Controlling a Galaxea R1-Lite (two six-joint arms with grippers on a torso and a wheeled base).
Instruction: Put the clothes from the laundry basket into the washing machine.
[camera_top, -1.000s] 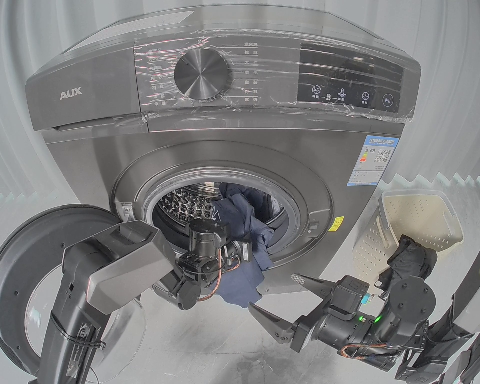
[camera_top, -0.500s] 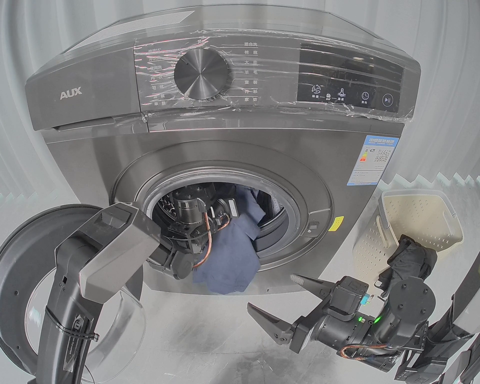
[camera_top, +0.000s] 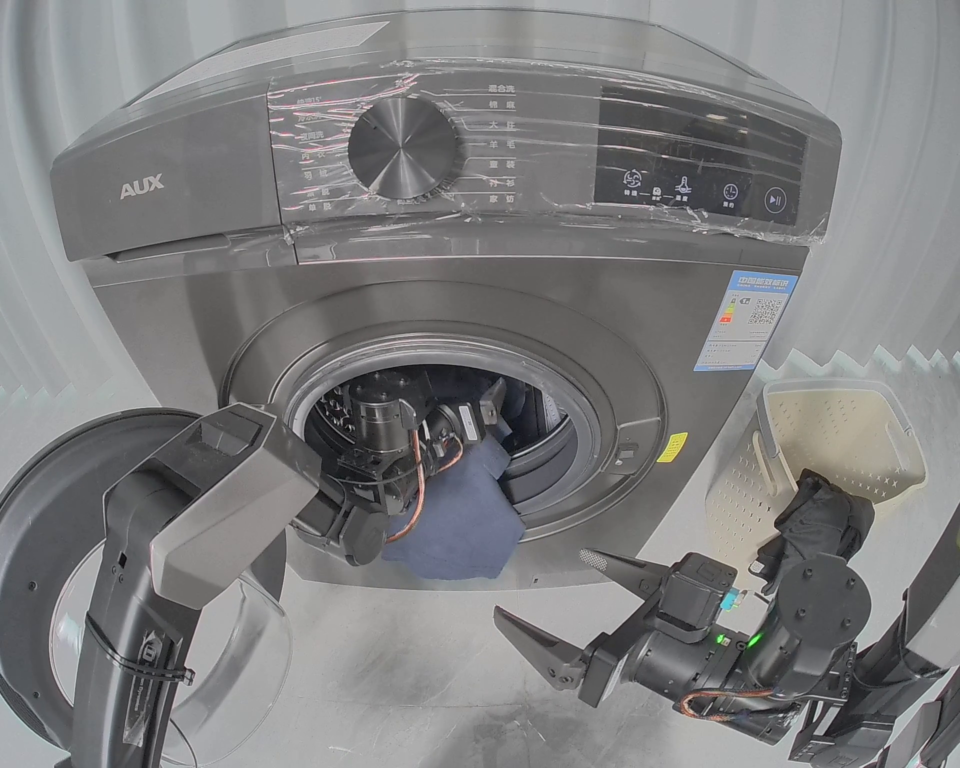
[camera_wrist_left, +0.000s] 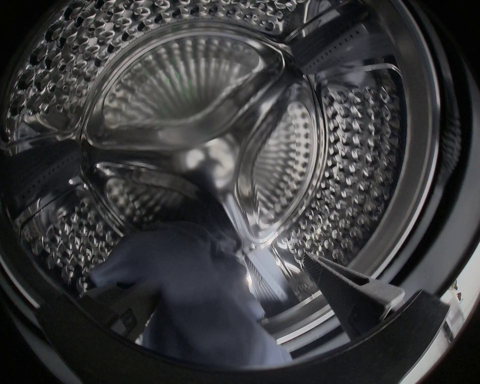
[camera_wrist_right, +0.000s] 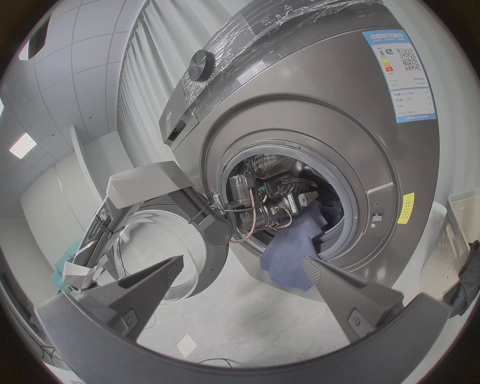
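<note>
Head view: grey front-loading washing machine (camera_top: 400, 290) stands straight ahead on a pale floor (camera_top: 400, 680). Its round door (camera_top: 60, 520) is swung fully open to the robot's left. Perforated steel drum (camera_wrist_left: 190, 100) is bright and bare toward the back in the left wrist view. Cream laundry basket (camera_top: 850, 430) sits on the floor just beside the machine's right front corner. Blue garment (camera_top: 455, 515) lies across the lower lip of the door opening, one part bunched inside the drum mouth, the rest hanging down the front panel outside; it is half in, not fully loaded. Dark garment (camera_top: 820, 515) is slumped over the basket's near rim, partly hidden behind the right arm. Left gripper (camera_top: 485, 405) is inside the door opening, just above the blue garment. In the left wrist view its fingers stand wide apart, one clear of the cloth, the other behind the fabric, nothing pinched between them. Right gripper (camera_top: 545, 590) hangs low in front of the machine, between the door opening and the basket, its fingers spread wide with nothing in them, well apart from both garments.
</note>
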